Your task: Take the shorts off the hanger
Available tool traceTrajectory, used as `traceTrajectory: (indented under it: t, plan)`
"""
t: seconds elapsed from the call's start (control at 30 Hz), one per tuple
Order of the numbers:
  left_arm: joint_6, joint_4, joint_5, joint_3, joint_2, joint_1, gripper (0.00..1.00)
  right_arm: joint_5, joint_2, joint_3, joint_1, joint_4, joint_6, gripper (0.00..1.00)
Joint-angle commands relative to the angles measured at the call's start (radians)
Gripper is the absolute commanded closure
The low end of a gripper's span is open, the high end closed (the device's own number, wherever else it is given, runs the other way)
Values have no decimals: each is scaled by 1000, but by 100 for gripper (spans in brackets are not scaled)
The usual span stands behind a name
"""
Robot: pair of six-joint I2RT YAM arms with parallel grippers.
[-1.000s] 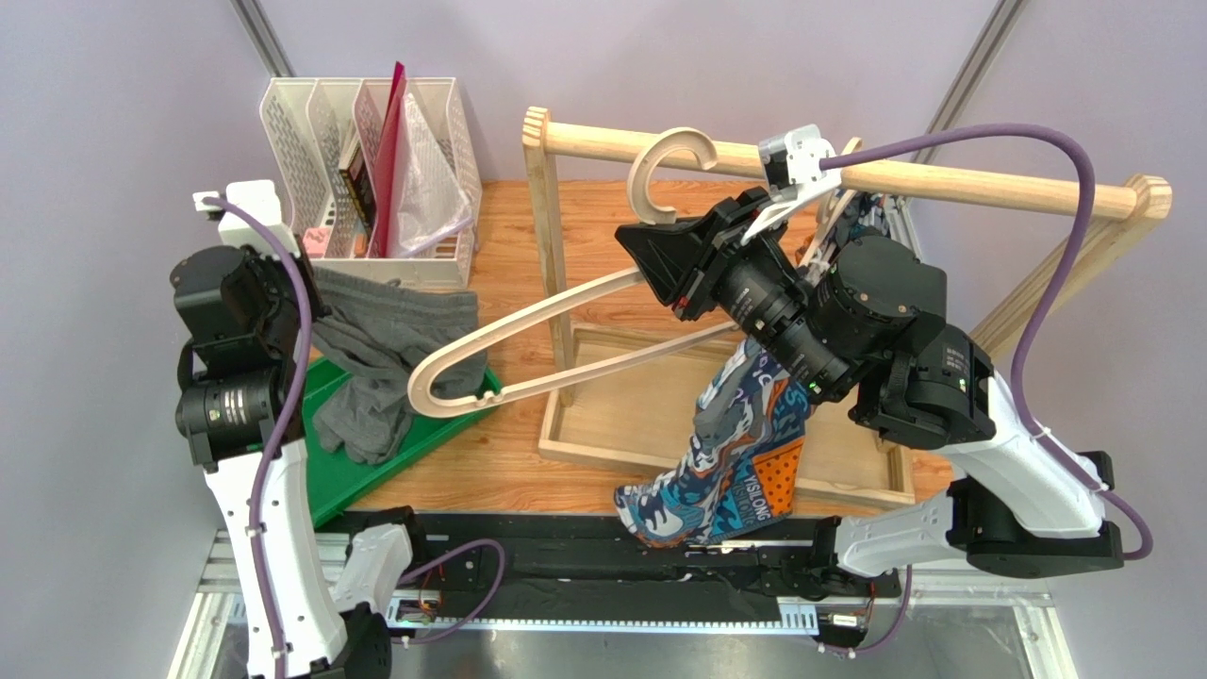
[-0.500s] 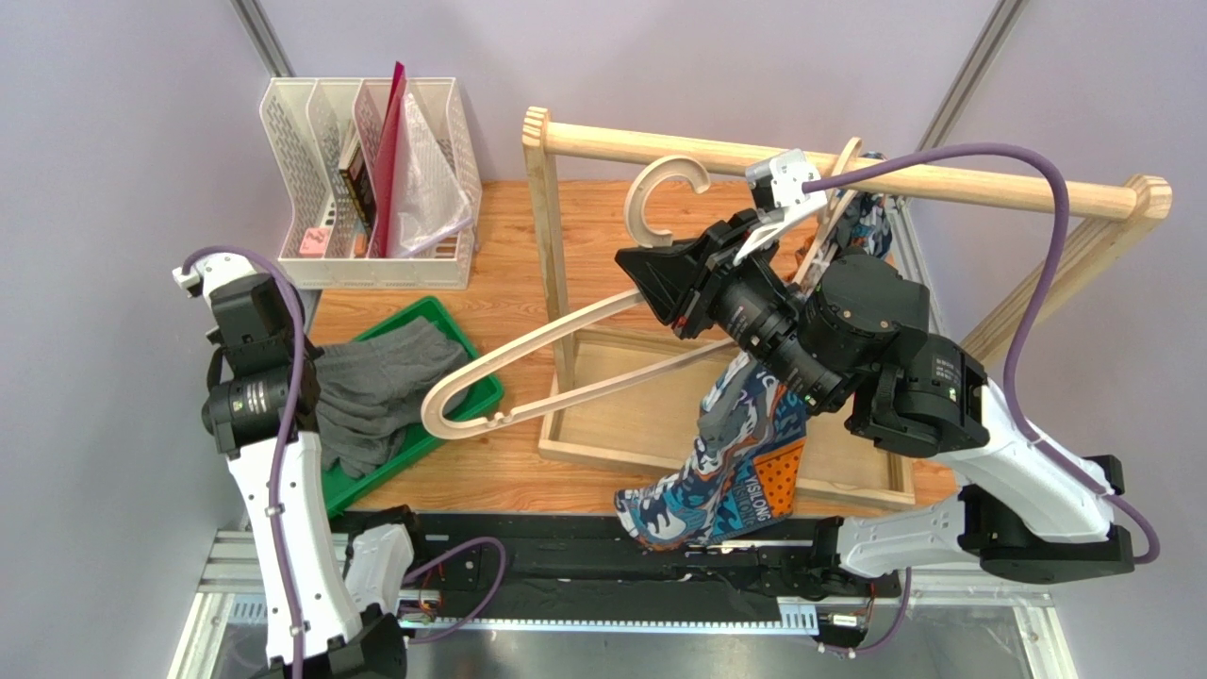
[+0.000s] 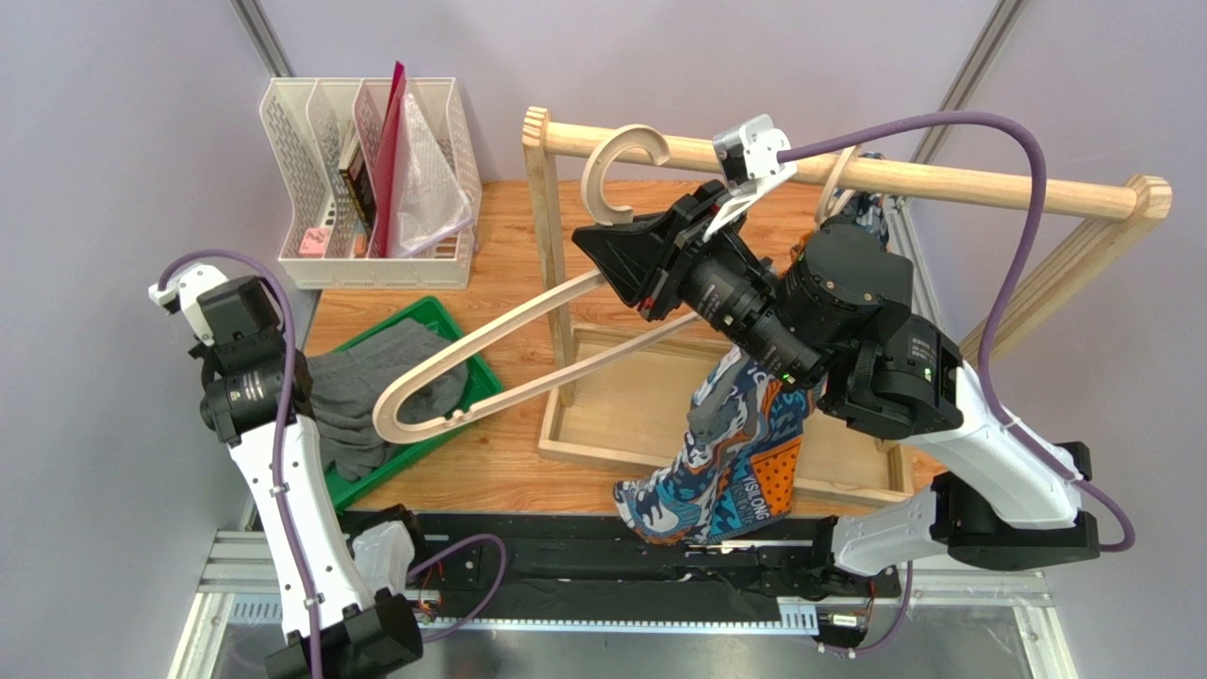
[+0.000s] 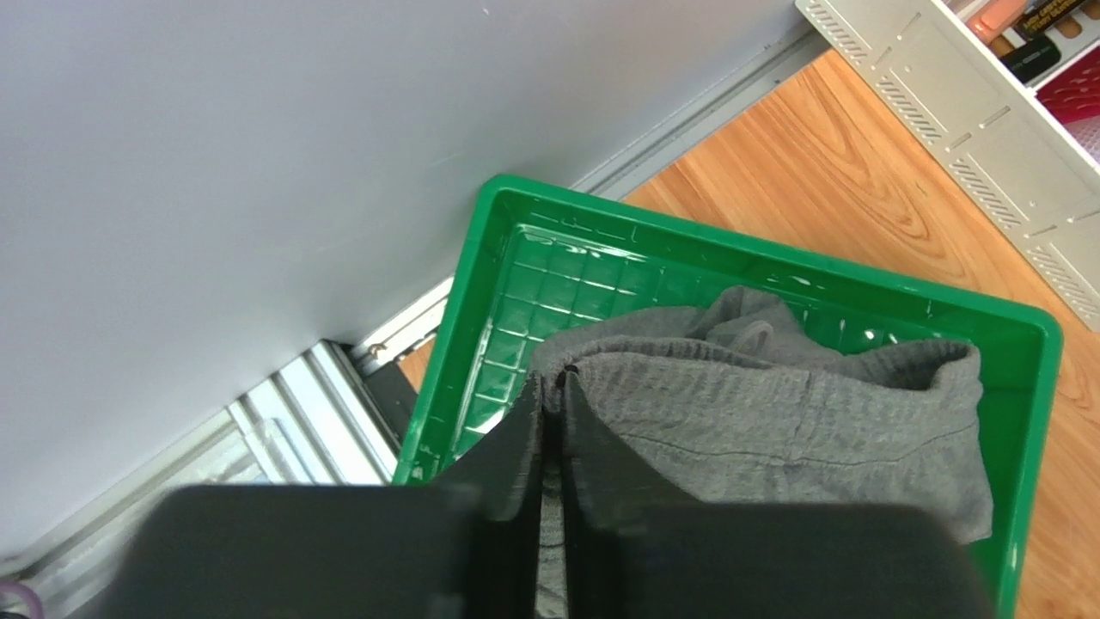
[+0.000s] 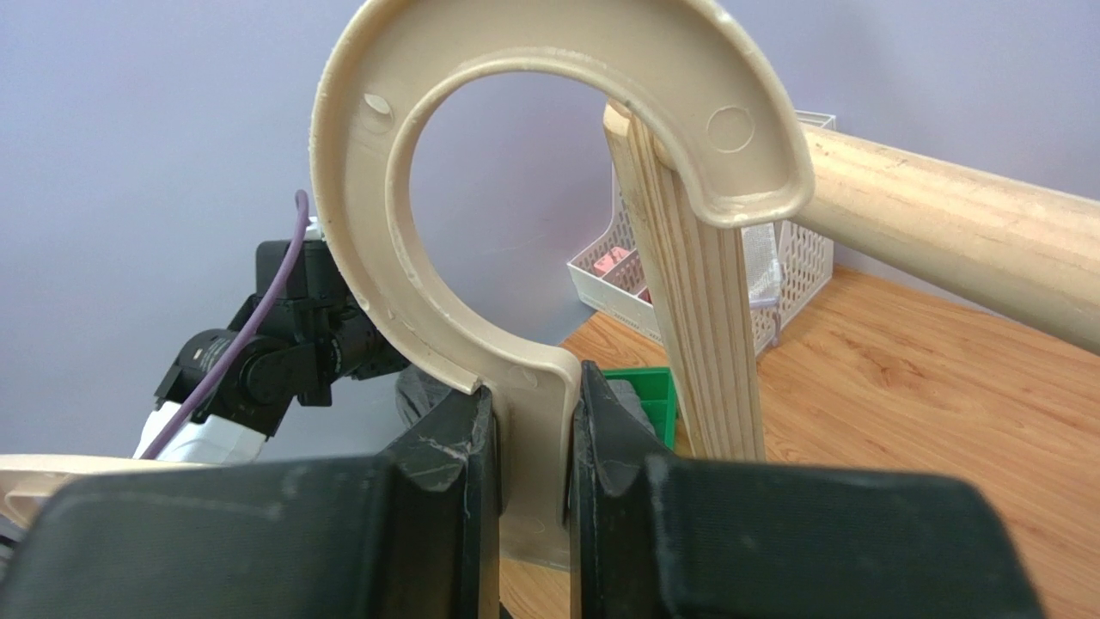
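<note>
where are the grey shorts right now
In the top view the grey shorts lie in the green tray at the table's left side, in front of the white file rack, the left gripper's jaws above them.

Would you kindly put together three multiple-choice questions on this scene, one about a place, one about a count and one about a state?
1. Where do the grey shorts lie?
A. draped on the hanger
B. in the right claw
C. in the green tray

2. How many pairs of shorts show from overhead?
A. one
B. two
C. three

3. The right claw is:
A. shut on the hanger
B. open
C. shut on the patterned shorts

Answers:
1 C, the left wrist view shows them bunched inside the tray.
2 B, the grey pair plus the patterned pair.
3 A, it clamps the neck just under the hanger's hook.
</note>
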Motion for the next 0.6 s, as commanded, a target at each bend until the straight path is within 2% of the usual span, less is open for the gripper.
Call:
traceTrajectory:
  t: [0.0,0.03,0.07,0.1,0.13,0.27,0.3,0.37,0.4,0.5,0.57]
  plan:
    - [-29,40,38,58,44,10,73,-17,7,76,-2,37,-44,100]
    - [-32,40,75,63,40,11,55,-21,13,82,-2,40,-48,100]
    - [-34,34,105,76,28,11,48,-28,18,92,-2,43,-53,100]
    - [-17,31,210,87,20,11,32,-44,30,101,-1,43,-64,100]
    - [-5,28,278,98,12,10,22,-52,34,104,-1,45,-65,100]
    - [-14,8,585,153,-45,11,14,-97,50,98,-2,66,-81,100]
    - [-26,15,710,152,-58,10,14,-115,51,92,-2,69,-85,100]
    - [-52,38,814,153,-86,10,16,-135,51,81,-2,85,-90,100]
    - [-74,47,928,152,-92,11,18,-150,50,73,-2,95,-94,100]
    - [-123,89,1143,170,-108,10,22,-176,48,43,-4,126,-116,100]
    - [-140,101,1198,210,-123,8,22,-186,57,39,-4,138,-136,100]
